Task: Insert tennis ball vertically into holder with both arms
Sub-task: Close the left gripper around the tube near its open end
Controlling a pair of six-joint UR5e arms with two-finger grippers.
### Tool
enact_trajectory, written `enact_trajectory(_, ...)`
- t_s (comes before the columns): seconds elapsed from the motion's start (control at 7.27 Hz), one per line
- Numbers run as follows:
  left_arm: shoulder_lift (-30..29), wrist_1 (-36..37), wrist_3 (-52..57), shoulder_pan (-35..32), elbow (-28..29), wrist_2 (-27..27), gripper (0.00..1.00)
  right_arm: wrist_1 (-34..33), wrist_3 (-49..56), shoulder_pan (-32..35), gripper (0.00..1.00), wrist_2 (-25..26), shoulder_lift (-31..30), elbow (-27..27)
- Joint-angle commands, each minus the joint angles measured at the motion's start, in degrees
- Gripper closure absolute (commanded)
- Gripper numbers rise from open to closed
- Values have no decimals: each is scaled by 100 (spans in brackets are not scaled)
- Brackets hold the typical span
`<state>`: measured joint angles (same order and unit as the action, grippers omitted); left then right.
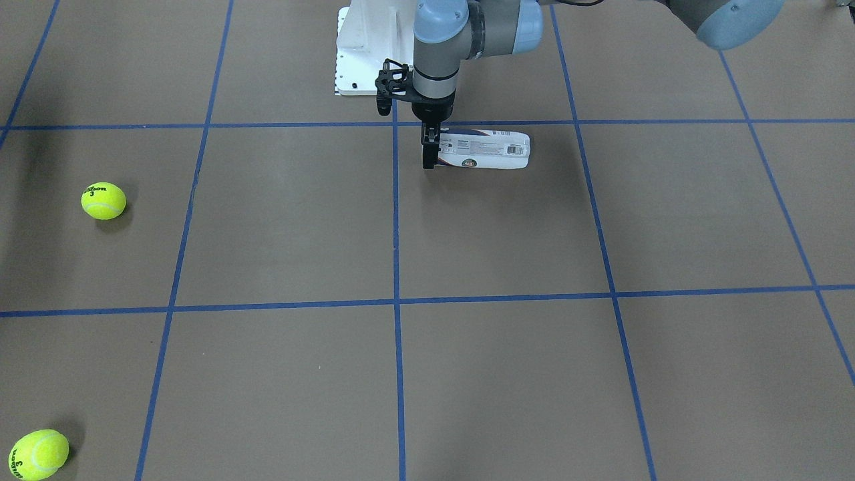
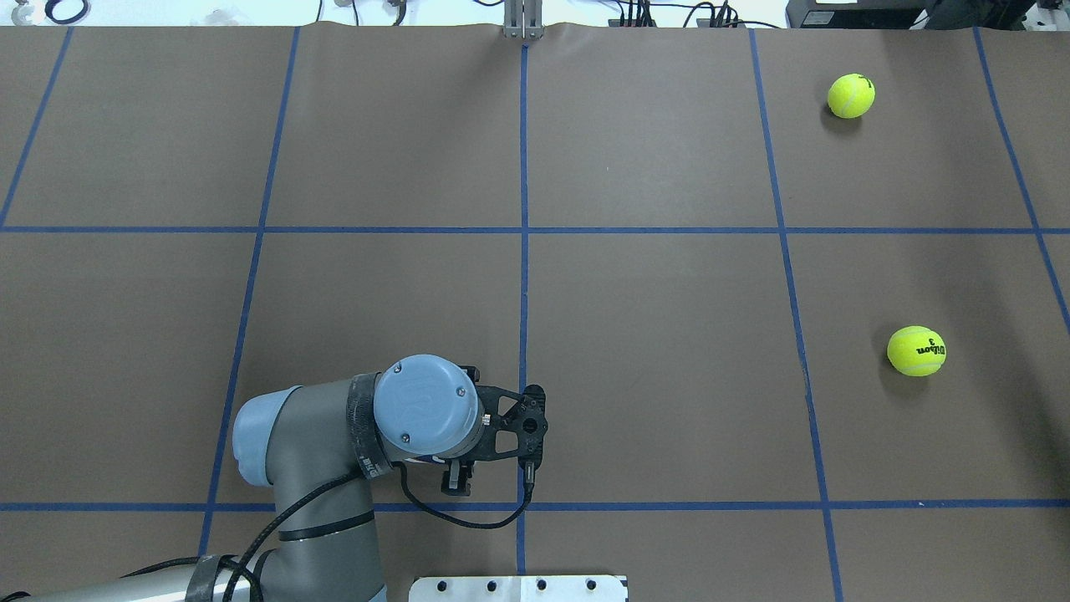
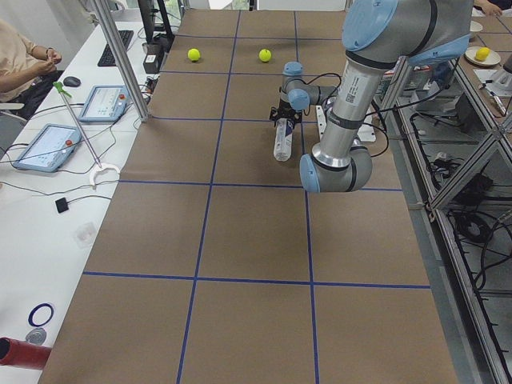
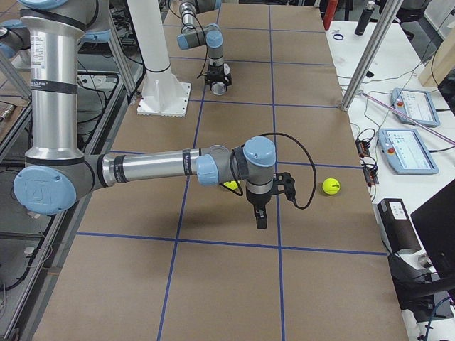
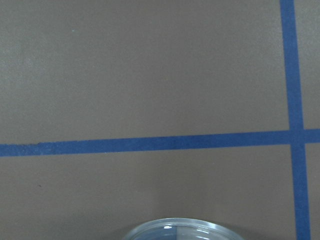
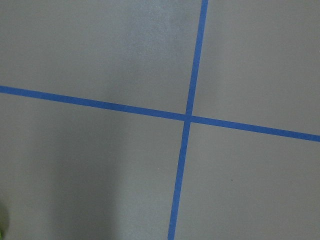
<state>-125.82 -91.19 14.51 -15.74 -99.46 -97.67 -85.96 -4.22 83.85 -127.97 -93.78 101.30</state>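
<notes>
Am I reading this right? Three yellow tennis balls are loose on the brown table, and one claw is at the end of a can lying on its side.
Not quite: there are two balls, not three. The overhead exterior view shows the far tennis ball and the near tennis ball, and no other. The rest holds: the left claw is at one end of the can, which lies on its side.

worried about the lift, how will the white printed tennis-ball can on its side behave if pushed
Lying on its round side, the white printed can would likely roll if nudged. Its thin transparent rim suggests it is light and may flex.
</notes>
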Motion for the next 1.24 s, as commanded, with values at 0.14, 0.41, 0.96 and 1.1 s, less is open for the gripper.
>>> enact_trajectory(0.14, 5, 4, -1, 80, 32, 11, 11, 0, 0, 0, 1, 0, 0, -5)
enact_trajectory(0.41, -13, 13, 7, 72, -20, 11, 29, 0, 0, 0, 1, 0, 0, 4)
enact_trajectory(0.96, -39, 4, 8, -156, -720, -24, 43, 0, 0, 0, 1, 0, -9, -13)
enact_trajectory(1.1, -56, -22, 8, -366, -1020, -41, 42, 61, 9, 0, 1, -104, -17, -40)
